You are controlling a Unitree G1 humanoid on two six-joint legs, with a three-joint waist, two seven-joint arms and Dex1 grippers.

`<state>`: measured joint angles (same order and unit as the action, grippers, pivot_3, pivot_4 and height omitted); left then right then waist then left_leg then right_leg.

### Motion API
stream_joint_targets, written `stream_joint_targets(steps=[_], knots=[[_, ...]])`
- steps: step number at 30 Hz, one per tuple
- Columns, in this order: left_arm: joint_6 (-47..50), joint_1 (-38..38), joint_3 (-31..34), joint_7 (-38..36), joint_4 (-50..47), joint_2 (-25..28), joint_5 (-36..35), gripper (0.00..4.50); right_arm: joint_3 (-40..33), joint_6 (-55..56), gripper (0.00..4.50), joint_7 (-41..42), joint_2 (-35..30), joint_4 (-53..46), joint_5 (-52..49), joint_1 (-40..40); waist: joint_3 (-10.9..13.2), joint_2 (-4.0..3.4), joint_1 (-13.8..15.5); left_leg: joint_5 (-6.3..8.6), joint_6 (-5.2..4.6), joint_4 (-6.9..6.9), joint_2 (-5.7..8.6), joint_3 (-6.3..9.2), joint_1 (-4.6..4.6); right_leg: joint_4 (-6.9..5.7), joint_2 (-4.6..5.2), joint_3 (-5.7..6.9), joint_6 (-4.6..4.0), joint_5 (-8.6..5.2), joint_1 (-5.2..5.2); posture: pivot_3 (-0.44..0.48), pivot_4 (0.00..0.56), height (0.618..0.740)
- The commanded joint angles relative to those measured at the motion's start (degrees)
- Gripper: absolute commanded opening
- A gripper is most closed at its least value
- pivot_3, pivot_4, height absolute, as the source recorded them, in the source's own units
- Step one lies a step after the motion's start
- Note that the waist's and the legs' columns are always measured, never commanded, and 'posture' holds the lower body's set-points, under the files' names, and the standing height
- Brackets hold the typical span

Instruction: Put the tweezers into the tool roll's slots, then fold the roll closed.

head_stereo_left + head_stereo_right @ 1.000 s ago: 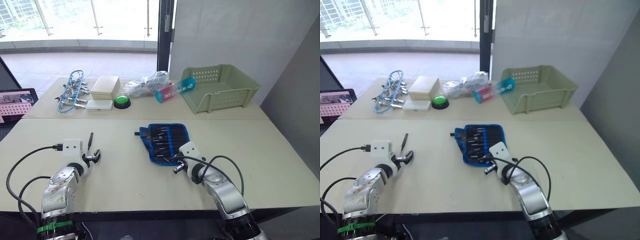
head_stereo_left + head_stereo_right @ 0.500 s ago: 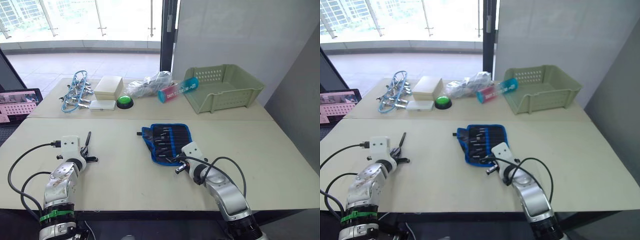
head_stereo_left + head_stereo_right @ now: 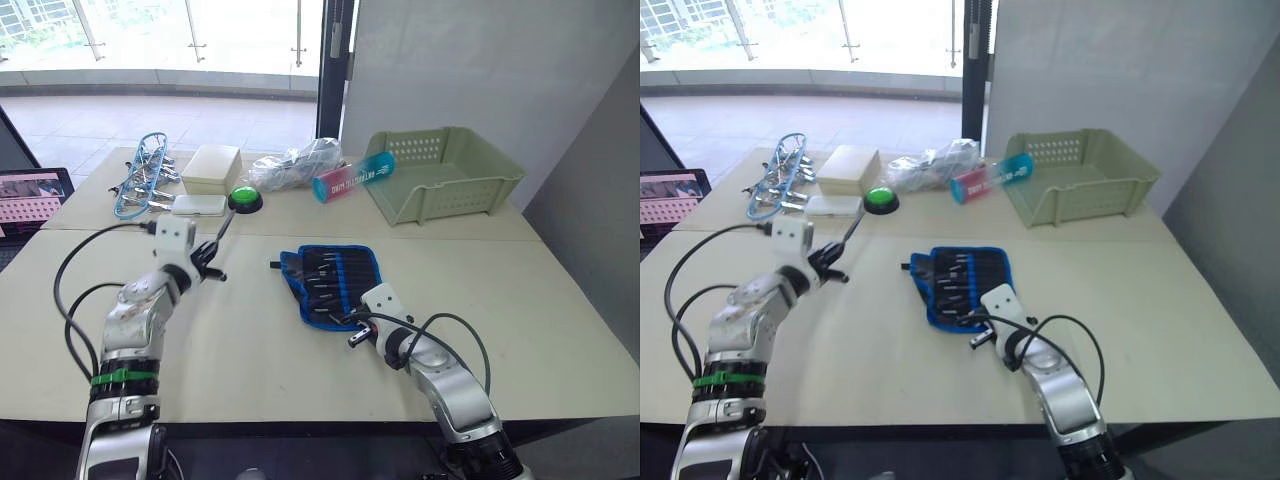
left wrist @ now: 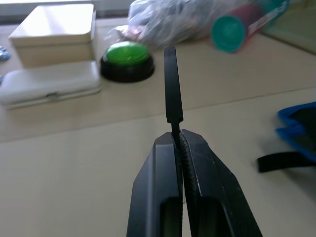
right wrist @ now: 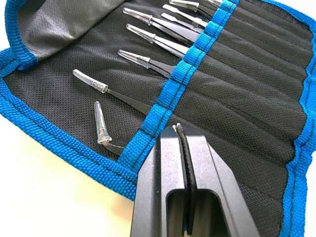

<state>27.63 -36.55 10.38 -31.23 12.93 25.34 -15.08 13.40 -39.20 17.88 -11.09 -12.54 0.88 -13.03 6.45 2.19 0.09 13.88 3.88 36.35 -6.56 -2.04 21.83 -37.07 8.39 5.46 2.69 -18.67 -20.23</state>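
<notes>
While the left gripper (image 4: 178, 136) pinches one slim black tweezer (image 4: 171, 84) above the table (image 3: 260, 340), the right gripper (image 5: 178, 129), jaws shut empty, rests on the open black blue-edged tool roll (image 3: 330, 283).

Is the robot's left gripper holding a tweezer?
Yes, the left gripper is shut on a black tweezer that sticks up from between its fingers.

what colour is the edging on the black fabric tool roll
Bright blue woven edging runs around the black fabric tool roll, clearest in the right wrist view.
</notes>
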Motion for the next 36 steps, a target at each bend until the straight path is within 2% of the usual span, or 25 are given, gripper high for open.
stream_joint_targets(steps=[1, 5, 8, 12, 16, 22, 36], knots=[[3.5, -5.3, -7.1, -10.1, -0.6, -1.4, -3.2, 0.02, 0.7, -4.7, 0.0, -1.2, -0.7, 5.9, 1.1, 2.8, 0.0, -0.03, -0.1, 0.0, 0.0, -0.02, 0.0, 0.0, 0.0, 0.01, 0.0, 0.0, 0.0, 0.0, -0.01, 0.0, 0.15, 0.716], [4.9, -8.9, -14.3, -19.0, 2.5, -2.0, -2.5, 0.02, 0.5, -4.7, 0.0, -1.4, -0.6, 5.8, 1.2, 2.8, 0.0, -0.02, -0.3, -0.01, 0.0, -0.01, 0.0, -0.01, 0.01, 0.01, -0.01, -0.01, 0.01, 0.0, -0.01, 0.0, 0.15, 0.716], [4.2, -9.7, -19.3, -25.5, 4.4, -0.7, -1.2, 0.02, 0.3, -4.7, 0.0, -1.7, -0.4, 5.7, 1.2, 2.9, 0.1, -0.35, -0.8, -0.01, 0.0, -0.02, 0.0, -0.02, 0.0, 0.0, -0.01, -0.03, 0.01, -0.01, -0.02, 0.0, 0.15, 0.716], [3.5, -9.7, -22.3, -30.9, 5.3, 1.9, 0.1, 0.02, 0.2, -4.8, 0.0, -1.9, -0.3, 5.5, 1.2, 3.1, 0.2, -0.41, -0.8, -0.03, -0.01, -0.06, 0.0, -0.02, 0.01, 0.0, -0.03, -0.04, 0.02, -0.01, -0.06, 0.0, 0.15, 0.716], [1.6, -9.6, -26.0, -37.1, 5.2, 7.6, 3.3, 0.02, -0.1, -4.9, 0.0, -2.4, 0.0, 5.3, 1.1, 3.3, 0.3, -0.48, -0.7, -0.03, -0.01, -0.06, 0.0, -0.02, 0.02, 0.0, -0.03, -0.04, 0.02, -0.01, -0.06, 0.0, 0.15, 0.716], [-2.4, -9.5, -28.6, -40.0, 5.9, 10.5, 7.8, 0.02, 0.0, -4.9, 0.0, -2.6, 0.2, 5.3, 1.0, 3.3, 0.3, -0.47, -0.5, -0.02, -0.02, -0.04, 0.0, -0.02, 0.03, 0.0, -0.03, -0.04, 0.02, -0.02, -0.05, 0.0, 0.15, 0.716], [-4.6, -11.2, -29.0, -40.0, 8.5, 9.0, 11.3, 0.02, 0.2, -5.2, 0.0, -2.8, 0.2, 4.8, 1.0, 3.7, 0.3, -0.46, -0.5, -0.03, -0.03, -0.03, 0.0, -0.01, 0.05, -0.02, -0.03, -0.04, 0.03, -0.02, -0.07, 0.0, 0.15, 0.716]])
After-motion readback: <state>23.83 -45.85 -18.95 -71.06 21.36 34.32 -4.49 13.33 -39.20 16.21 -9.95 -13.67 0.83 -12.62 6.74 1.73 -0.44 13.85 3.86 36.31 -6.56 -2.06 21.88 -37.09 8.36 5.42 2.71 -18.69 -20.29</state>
